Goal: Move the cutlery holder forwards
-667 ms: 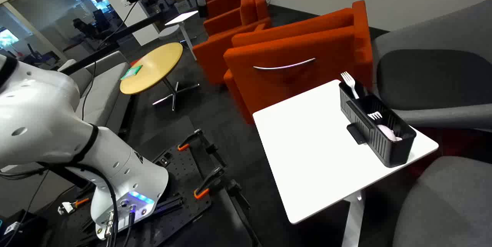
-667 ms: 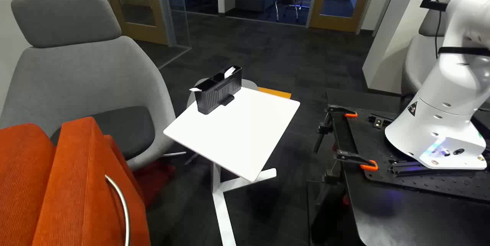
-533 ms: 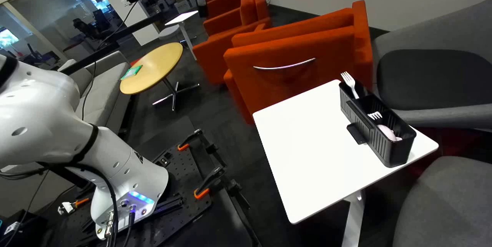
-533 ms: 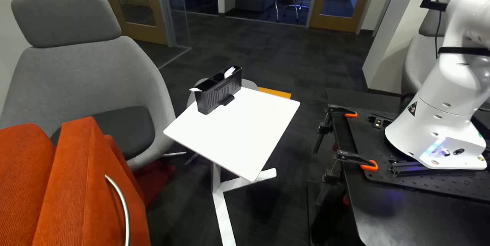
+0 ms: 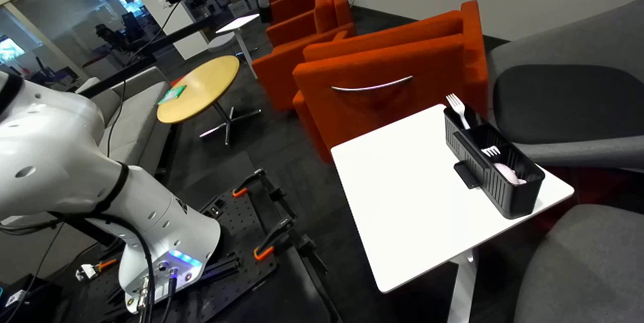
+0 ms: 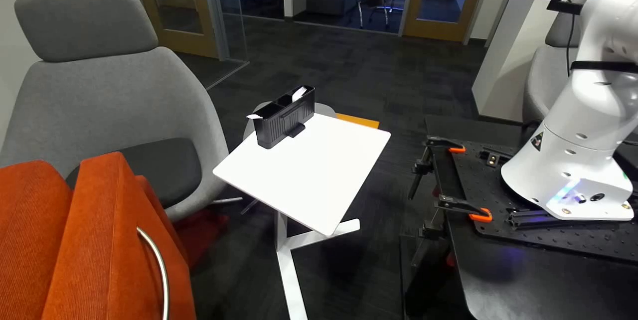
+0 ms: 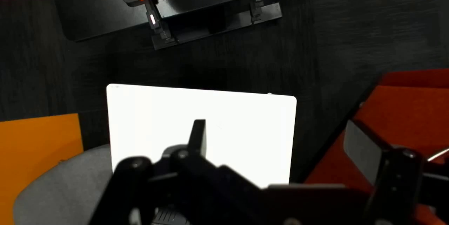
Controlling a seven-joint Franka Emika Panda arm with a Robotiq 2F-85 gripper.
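The cutlery holder is a long black tray with compartments, in an exterior view (image 5: 484, 168) and in an exterior view (image 6: 283, 124). It stands upright along the far edge of the white table (image 5: 397, 197). A white fork (image 5: 457, 106) sticks up at one end, with other pale cutlery inside. In the wrist view only a small ribbed part of the holder (image 7: 171, 217) shows at the bottom, mostly hidden by a finger. My gripper (image 7: 276, 127) is open and empty, high over the white table. A dark shape at the top of both exterior views may be the gripper.
An orange armchair (image 5: 382, 86) stands close beside the white table. A grey chair (image 6: 114, 90) stands behind the holder. The black robot bench (image 6: 498, 260) with orange-tipped clamps (image 6: 481, 215) faces the table across a floor gap. A round grey seat (image 7: 66, 186) shows in the wrist view.
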